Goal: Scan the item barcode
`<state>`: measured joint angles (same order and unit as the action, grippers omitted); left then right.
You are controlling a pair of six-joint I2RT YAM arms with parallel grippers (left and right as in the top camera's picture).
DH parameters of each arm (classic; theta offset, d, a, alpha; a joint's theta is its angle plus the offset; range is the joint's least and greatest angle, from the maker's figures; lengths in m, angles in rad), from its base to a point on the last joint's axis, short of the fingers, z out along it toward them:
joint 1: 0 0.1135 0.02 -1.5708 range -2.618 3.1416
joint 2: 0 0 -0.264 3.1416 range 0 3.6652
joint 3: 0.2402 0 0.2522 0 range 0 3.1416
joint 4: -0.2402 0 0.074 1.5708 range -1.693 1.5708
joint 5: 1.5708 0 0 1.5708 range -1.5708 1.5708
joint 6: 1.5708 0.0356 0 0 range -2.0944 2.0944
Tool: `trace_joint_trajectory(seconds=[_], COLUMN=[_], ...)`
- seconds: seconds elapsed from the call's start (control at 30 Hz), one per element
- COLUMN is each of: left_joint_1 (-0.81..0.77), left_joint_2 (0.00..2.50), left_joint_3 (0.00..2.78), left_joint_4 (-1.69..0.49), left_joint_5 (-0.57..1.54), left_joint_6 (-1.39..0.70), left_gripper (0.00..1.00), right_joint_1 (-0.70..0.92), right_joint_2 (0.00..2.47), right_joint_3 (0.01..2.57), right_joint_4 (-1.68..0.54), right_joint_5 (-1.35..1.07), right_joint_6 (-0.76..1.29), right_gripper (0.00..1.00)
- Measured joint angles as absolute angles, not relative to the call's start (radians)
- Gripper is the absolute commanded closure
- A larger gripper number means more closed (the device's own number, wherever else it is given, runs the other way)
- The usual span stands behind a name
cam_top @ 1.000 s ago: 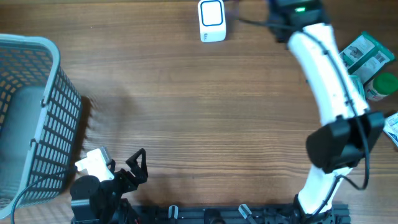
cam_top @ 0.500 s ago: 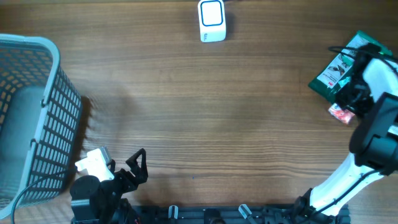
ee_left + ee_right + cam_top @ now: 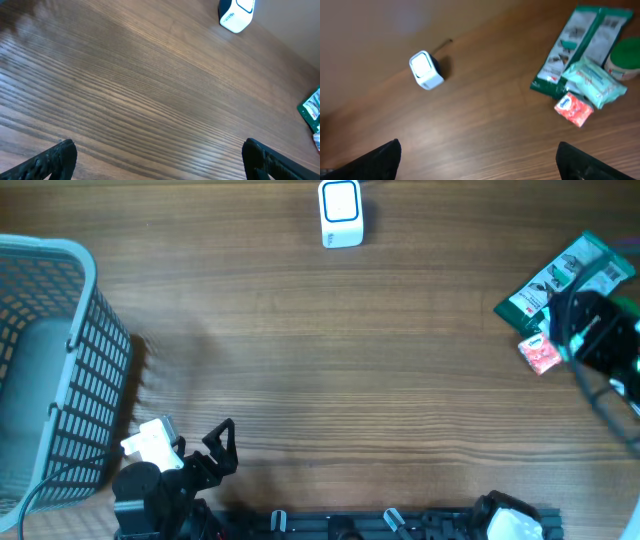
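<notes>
Items to scan lying in a cluster at right of the right wrist view: green flat packet, pale teal wipes pack across its lower end, small red sachet just beside, green-lidded jar at far right edge. Scanner standing well apart, upper left of that view, top centre overhead. Right gripper spread wide, holding nothing, moving quickly upward. Left gripper likewise spread and empty, low in the overhead frame beside the basket. Best to pick one loose item, probably the sachet, descend centred, close on its edges, then present the barcode face squarely to the scanner window. Barcode side not discernible.
</notes>
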<state>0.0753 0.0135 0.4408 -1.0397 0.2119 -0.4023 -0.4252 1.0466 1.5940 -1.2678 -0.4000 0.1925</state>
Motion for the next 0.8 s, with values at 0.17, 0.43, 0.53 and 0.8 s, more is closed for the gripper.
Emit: trace_joint_trajectory(seconds=[0.17,0.43,0.53,0.8], left_joint_1=[0.075,0.075,0.075,0.075], left_joint_2=[0.014,0.014,0.013,0.013], left_joint_3=[0.441,0.441,0.441,0.440], left_joint_4=[-1.040,-1.039,-1.038,-1.039], left_joint_5=[0.212,0.212,0.212,0.212], left_joint_6=[-0.402,-0.402,-0.402,-0.402], left_gripper=[0.00,0.00,0.00,0.00], right_joint_1=[-0.425,-0.248,-0.240,-0.222], right_joint_2=[0.896,0.564,0.340,0.028], right_joint_3=[1.594,1.405,1.170,0.474], right_joint_4=[-1.280,-1.074,-0.841,-0.265], right_joint_5=[-0.408,-0.265,-0.246,-0.234], right_joint_6=[0.192,0.192,0.217,0.509], right_gripper=[0.00,0.00,0.00,0.00])
